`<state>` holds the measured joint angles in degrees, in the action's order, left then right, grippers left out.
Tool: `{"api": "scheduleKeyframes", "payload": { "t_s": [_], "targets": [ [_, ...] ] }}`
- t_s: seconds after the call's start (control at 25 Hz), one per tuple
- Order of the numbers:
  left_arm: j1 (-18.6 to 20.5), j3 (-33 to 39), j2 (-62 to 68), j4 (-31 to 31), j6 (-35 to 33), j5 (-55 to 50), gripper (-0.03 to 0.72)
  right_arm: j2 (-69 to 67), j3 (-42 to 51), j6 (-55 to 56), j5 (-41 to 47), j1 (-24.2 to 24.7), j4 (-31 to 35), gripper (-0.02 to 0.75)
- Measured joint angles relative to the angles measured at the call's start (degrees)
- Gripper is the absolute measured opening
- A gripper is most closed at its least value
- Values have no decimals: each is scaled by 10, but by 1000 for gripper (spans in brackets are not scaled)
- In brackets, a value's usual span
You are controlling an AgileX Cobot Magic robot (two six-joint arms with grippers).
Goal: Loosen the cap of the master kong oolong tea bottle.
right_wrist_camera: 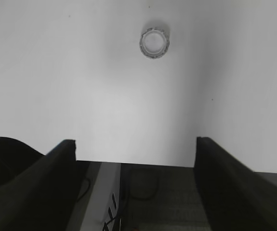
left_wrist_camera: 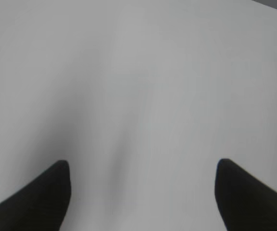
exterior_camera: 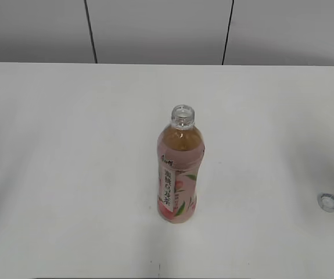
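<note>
Both hands hang with fingers spread wide and empty: the left hand (left_wrist_camera: 143,192) over bare worktop (exterior_camera: 68,174), the right hand (right_wrist_camera: 136,168) back at the worktop's edge, so nothing needs steadying. Upright at the middle stands the master kong oolong tea bottle (exterior_camera: 178,174), neck open. Well apart to its right lies the cap (exterior_camera: 328,201), off entirely, so the loosening looks done.

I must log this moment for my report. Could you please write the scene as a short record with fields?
Bottle: slim clear plastic bottle of amber tea with pink label, upright at table middle, mouth open
Cap: small round white plastic cap, off, lying on white table to the right, apart from bottle
Left end effector: open, holding nothing
Right end effector: open, holding nothing, cap ahead of it
</note>
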<state>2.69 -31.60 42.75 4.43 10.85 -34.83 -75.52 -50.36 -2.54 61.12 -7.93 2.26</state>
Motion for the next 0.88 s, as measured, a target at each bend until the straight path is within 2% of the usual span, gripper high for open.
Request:
{"api": "scheduleKeyframes", "payload": {
  "t_s": [0.2, 0.44, 0.6, 0.76, 0.88],
  "targets": [
    [0, -3, -118, -17, -8, -124, 538, 90, 22, 1, 21, 0, 2, 571],
    [0, -12, -224, -44, -10, -235, 529, 208, 115, 13, 43, 0, -3, 559],
    [0, -11, -278, -47, -40, -242, 510, 319, 179, 25, 48, 0, -23, 534],
    [-2, -6, -325, -44, -72, -240, 501, 438, 188, 40, 59, 0, -42, 529],
    [-21, -6, -346, -34, -92, -239, 487, 533, 189, 45, 63, 0, -47, 525]
  ]
}}
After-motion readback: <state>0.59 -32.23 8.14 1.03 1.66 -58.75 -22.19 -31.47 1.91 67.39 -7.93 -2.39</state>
